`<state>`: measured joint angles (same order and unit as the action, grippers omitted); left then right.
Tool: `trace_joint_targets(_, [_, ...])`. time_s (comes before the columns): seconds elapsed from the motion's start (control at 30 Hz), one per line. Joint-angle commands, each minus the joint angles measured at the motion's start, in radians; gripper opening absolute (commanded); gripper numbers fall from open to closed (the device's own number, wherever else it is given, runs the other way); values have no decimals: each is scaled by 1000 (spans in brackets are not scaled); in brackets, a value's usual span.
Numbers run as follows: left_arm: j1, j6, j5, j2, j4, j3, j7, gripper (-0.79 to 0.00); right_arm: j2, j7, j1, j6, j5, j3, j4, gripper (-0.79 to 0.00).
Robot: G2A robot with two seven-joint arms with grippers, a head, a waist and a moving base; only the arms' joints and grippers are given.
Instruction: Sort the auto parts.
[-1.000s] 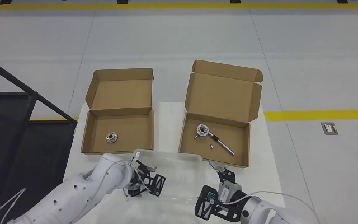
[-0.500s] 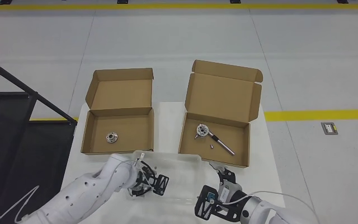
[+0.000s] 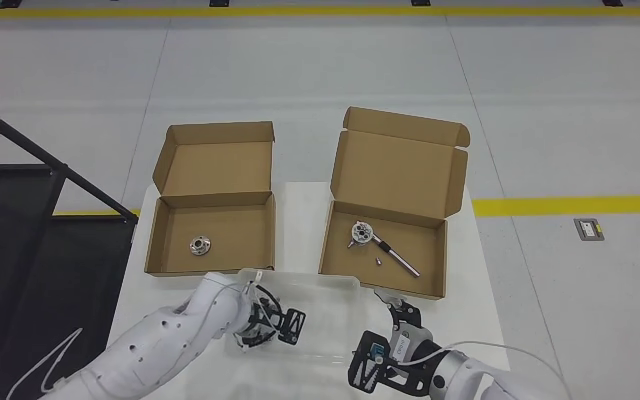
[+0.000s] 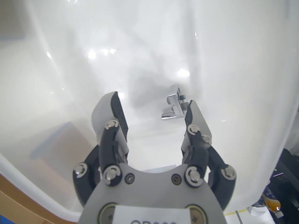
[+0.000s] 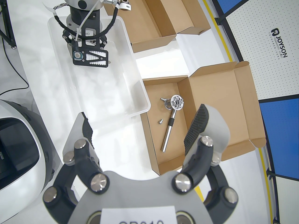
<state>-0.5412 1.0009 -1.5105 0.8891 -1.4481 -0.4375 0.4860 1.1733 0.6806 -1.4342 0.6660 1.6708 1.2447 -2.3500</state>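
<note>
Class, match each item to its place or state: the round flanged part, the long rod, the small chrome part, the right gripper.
Items
1. round flanged part
2. long rod
3. small chrome part
4. right gripper

Places or states
A. in the clear bin
B. open, holding nothing
C. in the right cardboard box
D. in the left cardboard box

Pairs: 1-D, 2-C, 3-A, 4-B

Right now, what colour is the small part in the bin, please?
The part is shiny silver; left wrist view.
</note>
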Motion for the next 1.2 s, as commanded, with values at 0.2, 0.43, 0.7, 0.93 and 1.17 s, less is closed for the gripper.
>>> trace_joint_targets(0.2, [-6, 7, -11, 14, 21, -9, 1, -256, 0, 0, 0, 0, 0, 0, 0, 0])
trace_joint_targets(0.43, [-8, 11, -25, 24, 38, -14, -11, -413, 0, 0, 0, 0, 0, 0, 0, 0])
trace_joint_targets(0.7, [-4, 11, -40, 28, 47, -14, -29, -533, 0, 0, 0, 0, 0, 0, 0, 0])
trace_joint_targets(0.93, [3, 11, -45, 25, 38, -15, -57, -754, 0, 0, 0, 0, 0, 0, 0, 0])
trace_joint_targets(1.17, [1, 11, -48, 18, 20, -19, -69, -785, 0, 0, 0, 0, 0, 0, 0, 0])
